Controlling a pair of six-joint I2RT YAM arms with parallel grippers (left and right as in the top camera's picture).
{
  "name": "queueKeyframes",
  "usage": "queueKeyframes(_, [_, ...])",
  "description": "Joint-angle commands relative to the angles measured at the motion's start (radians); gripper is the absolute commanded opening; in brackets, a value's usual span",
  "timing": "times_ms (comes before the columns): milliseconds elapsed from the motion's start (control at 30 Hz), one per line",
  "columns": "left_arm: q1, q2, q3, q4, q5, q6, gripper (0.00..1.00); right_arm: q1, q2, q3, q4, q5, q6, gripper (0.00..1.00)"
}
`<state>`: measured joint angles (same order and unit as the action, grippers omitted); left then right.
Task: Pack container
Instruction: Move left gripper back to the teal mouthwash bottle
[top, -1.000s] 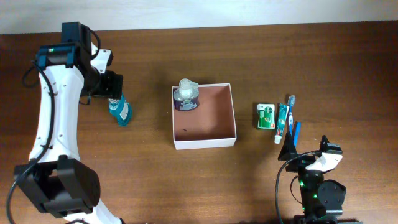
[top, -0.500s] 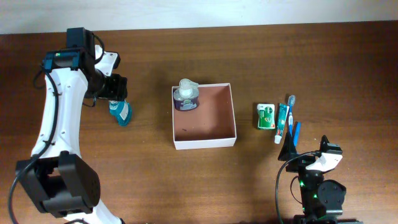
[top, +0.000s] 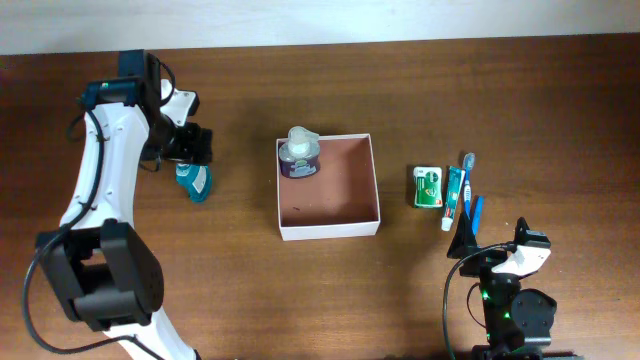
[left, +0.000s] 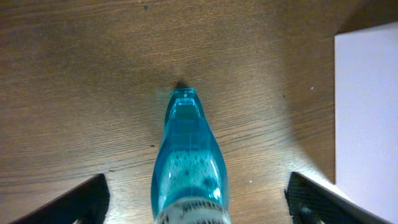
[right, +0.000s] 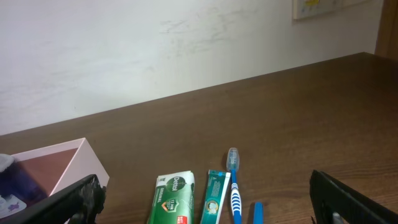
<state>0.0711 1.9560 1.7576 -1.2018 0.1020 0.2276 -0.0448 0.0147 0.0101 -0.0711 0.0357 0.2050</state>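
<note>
**Teal bottle between my open left fingers, container in mid-table**

Brown wood table seen from overhead. The container, a shallow square box with thin white walls and a reddish-brown floor, sits near the middle of the table. In its far-left corner stands a purple bottle with a pale pump top; the remaining floor of the box is bare.

Well to the left of the container, a teal bottle stands upright on the wood. My left gripper hangs over its top. In the left wrist view my two dark fingers sit at the bottom corners, spread wide, with the bottle standing between them. Neither finger touches it, so my left gripper grips nothing. One white wall of the container fills the right edge of that view.

My right gripper is low at the near-right edge of the table, its fingers wide apart and empty.

To the right of the container, apart from it, a small group lies side by side: a green packet, a toothpaste tube just beside it, and a blue toothbrush touching the tube. Another small blue item lies next to them; I cannot tell what it is.
</note>
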Motion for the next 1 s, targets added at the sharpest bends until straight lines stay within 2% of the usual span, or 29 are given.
queueKeyframes(0, [-0.001, 0.024, -0.005, 0.010, 0.014, 0.013, 0.99, 0.005, -0.008, -0.005, -0.007, 0.002, -0.007, 0.98])
queueKeyframes(433, [-0.001, 0.026, -0.005, 0.017, 0.010, 0.013, 0.99, 0.005, -0.008, -0.005, -0.007, 0.002, -0.007, 0.98])
queueKeyframes(667, [-0.001, 0.026, -0.005, 0.016, 0.006, 0.014, 0.93, 0.005, -0.008, -0.005, -0.007, 0.002, -0.007, 0.98])
queueKeyframes(967, [-0.001, 0.026, -0.006, 0.017, 0.006, 0.014, 0.91, 0.005, -0.008, -0.005, -0.007, 0.002, -0.007, 0.98])
